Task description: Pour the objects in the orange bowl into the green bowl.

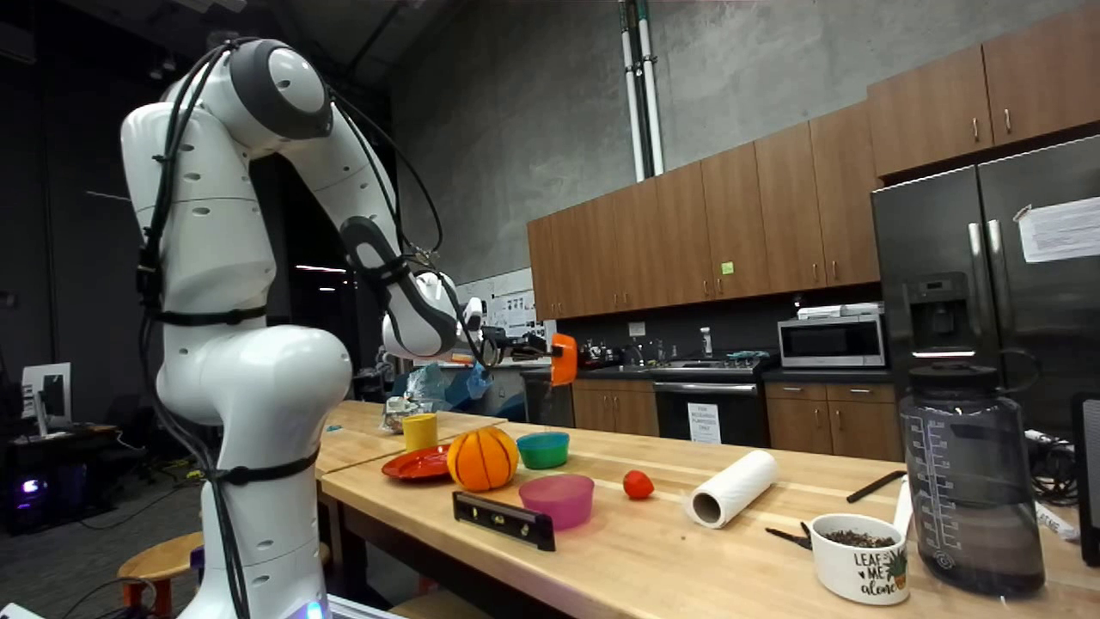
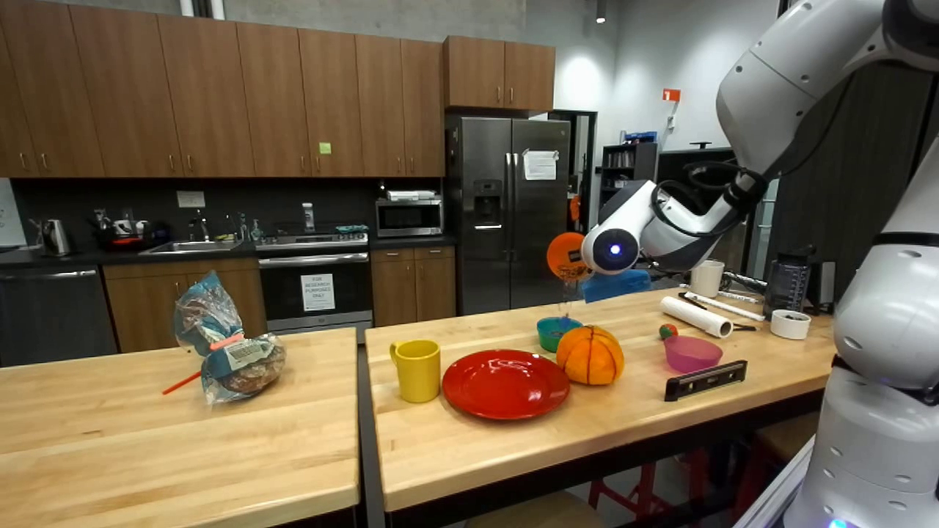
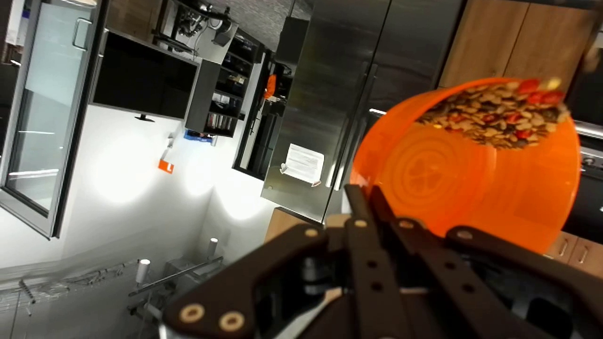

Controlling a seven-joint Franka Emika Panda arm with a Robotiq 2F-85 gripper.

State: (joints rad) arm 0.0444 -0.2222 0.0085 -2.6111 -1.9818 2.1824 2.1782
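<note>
Over the tabletop (image 2: 440, 455), my arm (image 2: 777, 95) arches toward the far edge, fingers (image 3: 362, 245) clamped on the orange bowl (image 3: 471, 179); it's tipped sideways, bits (image 3: 499, 115) spilling toward the green bowl (image 1: 543, 456) near that edge!

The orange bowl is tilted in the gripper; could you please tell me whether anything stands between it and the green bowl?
Nothing visible does: in an exterior view, the orange bowl is tipped above the green bowl, with falling pieces in the gap. The orange pumpkin-like ball sits beside the green bowl, outside that line.
</note>
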